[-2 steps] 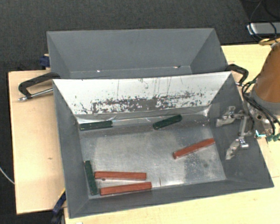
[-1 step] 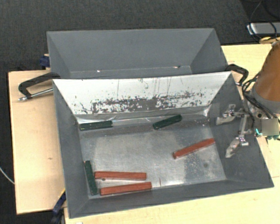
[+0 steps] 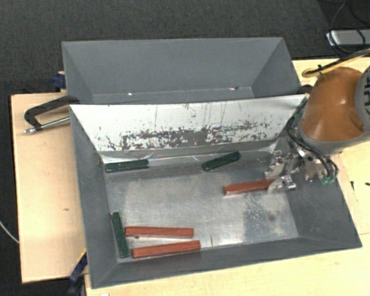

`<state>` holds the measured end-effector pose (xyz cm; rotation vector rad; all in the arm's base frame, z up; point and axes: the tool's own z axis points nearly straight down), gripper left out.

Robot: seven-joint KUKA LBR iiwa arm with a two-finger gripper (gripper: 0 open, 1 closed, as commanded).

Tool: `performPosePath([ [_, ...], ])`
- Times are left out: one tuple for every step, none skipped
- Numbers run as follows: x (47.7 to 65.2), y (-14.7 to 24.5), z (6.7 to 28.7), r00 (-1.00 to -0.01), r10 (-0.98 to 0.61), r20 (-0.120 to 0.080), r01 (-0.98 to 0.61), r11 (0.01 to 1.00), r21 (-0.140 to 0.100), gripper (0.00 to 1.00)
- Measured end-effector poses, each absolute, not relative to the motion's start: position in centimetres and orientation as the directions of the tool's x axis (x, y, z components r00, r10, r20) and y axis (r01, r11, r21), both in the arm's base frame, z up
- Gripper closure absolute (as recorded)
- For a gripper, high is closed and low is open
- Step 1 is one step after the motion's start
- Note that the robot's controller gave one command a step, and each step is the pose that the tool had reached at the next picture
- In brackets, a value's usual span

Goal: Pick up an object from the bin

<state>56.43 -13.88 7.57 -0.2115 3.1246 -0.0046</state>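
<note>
My gripper [image 3: 282,180] is low in the bin's right part, at the right end of a short red-brown bar [image 3: 247,187] that lies flat on the floor. Its fingers sit at that bar's right tip, and the bar's end is hidden among them. A dark green bar [image 3: 221,162] lies a little up and left of it, near the back wall.
Another dark green bar [image 3: 127,166] lies along the back wall at the left. In the front left corner lie two long red-brown bars [image 3: 160,232] [image 3: 166,248] and an upright dark green bar [image 3: 120,234]. The arm with its orange cover reaches in from the right.
</note>
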Motion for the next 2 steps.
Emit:
performPosePath([
  [56.4, -13.9, 7.6, -0.991, -0.135, -0.01, -0.135, 0.991, -0.004, 1.0],
  [57.3, -14.0, 21.6, -0.947, -0.322, -0.008, -0.322, 0.947, -0.003, 1.0],
])
